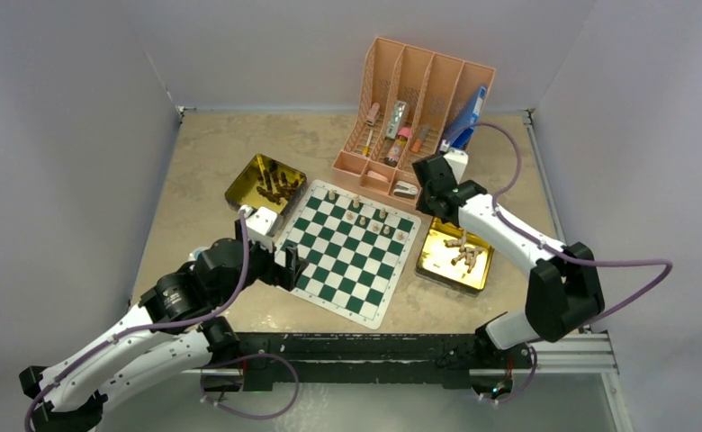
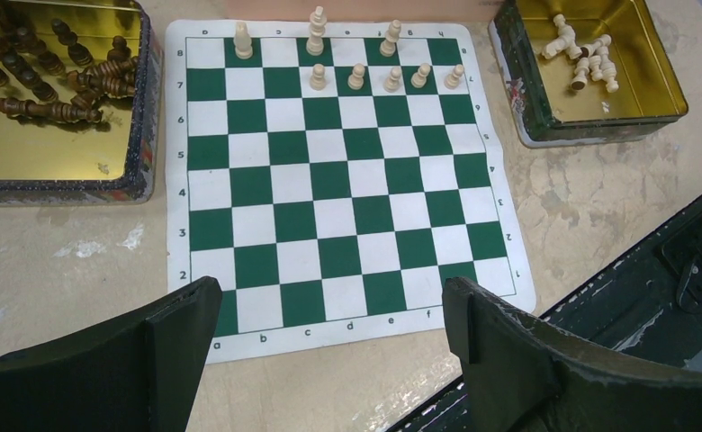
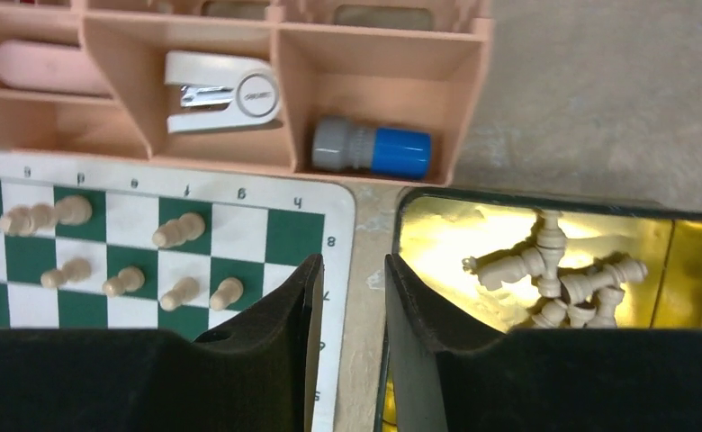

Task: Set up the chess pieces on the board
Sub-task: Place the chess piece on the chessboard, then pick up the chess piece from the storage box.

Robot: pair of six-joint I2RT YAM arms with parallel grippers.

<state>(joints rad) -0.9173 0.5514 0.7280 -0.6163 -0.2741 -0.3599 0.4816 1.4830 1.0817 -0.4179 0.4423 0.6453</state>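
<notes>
The board (image 1: 347, 261) lies flat at the table's middle, and also shows in the left wrist view (image 2: 329, 180) and the right wrist view (image 3: 284, 236). Several tan chess pieces (image 2: 356, 76) stand on its far two rows, also seen from the right wrist (image 3: 176, 232). More tan pieces (image 3: 554, 270) lie in the right gold tin (image 1: 456, 255). Dark pieces (image 2: 59, 81) lie in the left gold tin (image 1: 265, 183). My left gripper (image 2: 329, 297) is wide open and empty over the board's near-left edge (image 1: 292, 268). My right gripper (image 3: 354, 265) is narrowly open and empty above the gap between the board and the right tin (image 1: 427, 200).
A pink desk organizer (image 1: 410, 108) stands behind the board, holding a white stapler (image 3: 221, 90), a grey and blue tube (image 3: 372, 148) and markers. A black rail (image 1: 374, 351) runs along the near table edge. Grey walls close in the table.
</notes>
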